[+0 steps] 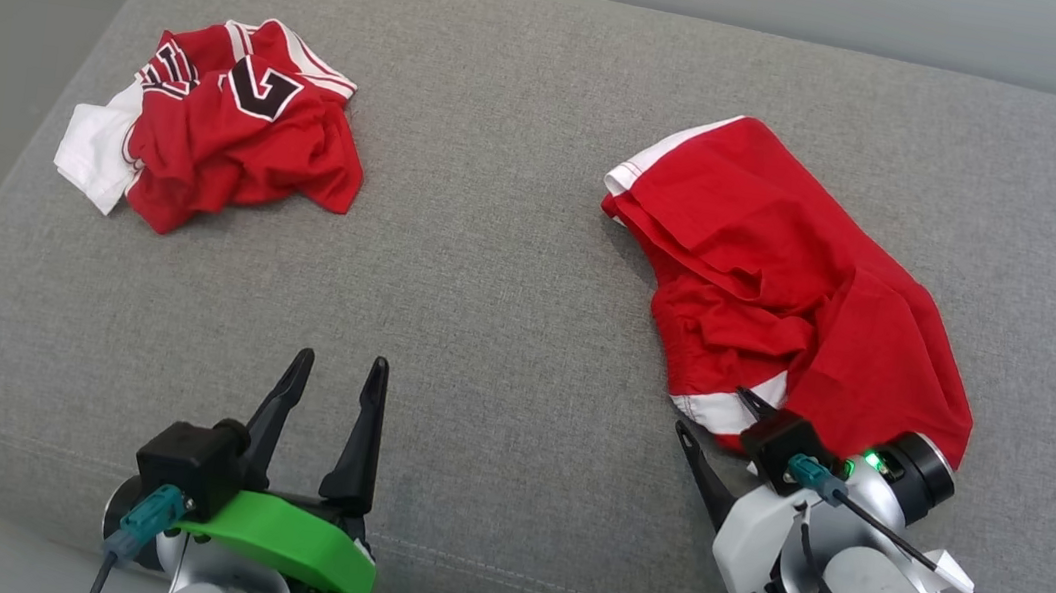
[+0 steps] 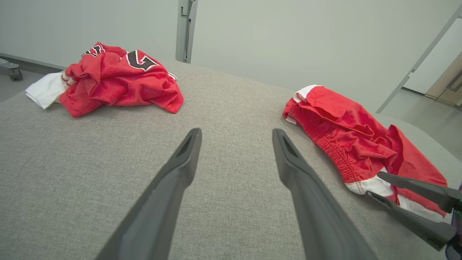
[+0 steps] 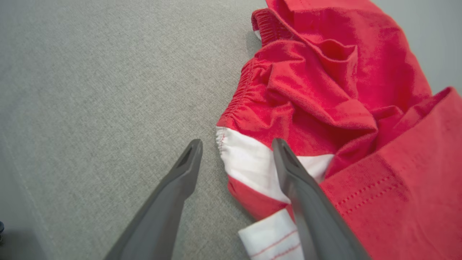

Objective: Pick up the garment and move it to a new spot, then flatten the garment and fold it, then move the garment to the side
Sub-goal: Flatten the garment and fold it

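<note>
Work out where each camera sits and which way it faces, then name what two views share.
Head view: on the head, facing forward and down at a grey cushion; left gripper and right gripper show.
Left wrist view: on the left wrist, facing along its fingers toward a jersey.
Right wrist view: on the right wrist, facing along its fingers at the shorts.
Shared: head and left wrist views both show the jersey.

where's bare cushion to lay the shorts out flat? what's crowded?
Best: the wide grey middle of the cushion, between the crumpled jersey and the shorts, ahead of the left gripper. Back edge is bare too. Crowded: right side, where the right gripper stands, jaws open, at the shorts' white stripe; far-left corner under the jersey.
</note>
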Tool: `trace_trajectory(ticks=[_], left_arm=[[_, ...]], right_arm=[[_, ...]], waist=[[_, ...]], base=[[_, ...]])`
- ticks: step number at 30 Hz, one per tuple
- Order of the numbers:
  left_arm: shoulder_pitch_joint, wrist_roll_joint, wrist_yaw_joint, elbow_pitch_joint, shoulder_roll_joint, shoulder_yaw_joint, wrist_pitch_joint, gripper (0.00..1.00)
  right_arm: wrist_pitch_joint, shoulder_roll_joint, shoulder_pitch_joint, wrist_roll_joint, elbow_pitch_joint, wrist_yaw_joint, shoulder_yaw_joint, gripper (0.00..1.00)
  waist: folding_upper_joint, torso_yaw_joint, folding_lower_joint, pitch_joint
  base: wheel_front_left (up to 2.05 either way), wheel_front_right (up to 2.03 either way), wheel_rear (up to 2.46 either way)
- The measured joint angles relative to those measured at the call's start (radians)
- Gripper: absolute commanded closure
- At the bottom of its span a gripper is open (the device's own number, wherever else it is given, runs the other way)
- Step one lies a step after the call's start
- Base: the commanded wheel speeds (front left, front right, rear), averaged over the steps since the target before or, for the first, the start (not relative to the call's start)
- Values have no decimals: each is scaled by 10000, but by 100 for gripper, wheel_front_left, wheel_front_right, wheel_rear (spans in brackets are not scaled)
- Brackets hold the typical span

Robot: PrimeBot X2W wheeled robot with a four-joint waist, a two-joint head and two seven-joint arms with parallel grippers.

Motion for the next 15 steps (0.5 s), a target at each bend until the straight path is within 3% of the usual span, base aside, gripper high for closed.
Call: trace_trajectory(ticks=[15], left_arm=[[-35, -8, 0, -96, -59, -19, 0, 0]], right_arm=[[-38, 100, -288, 56, 719, 0, 38, 0]], waist=[[0, -36, 0, 340]], base=[[0, 0, 0]])
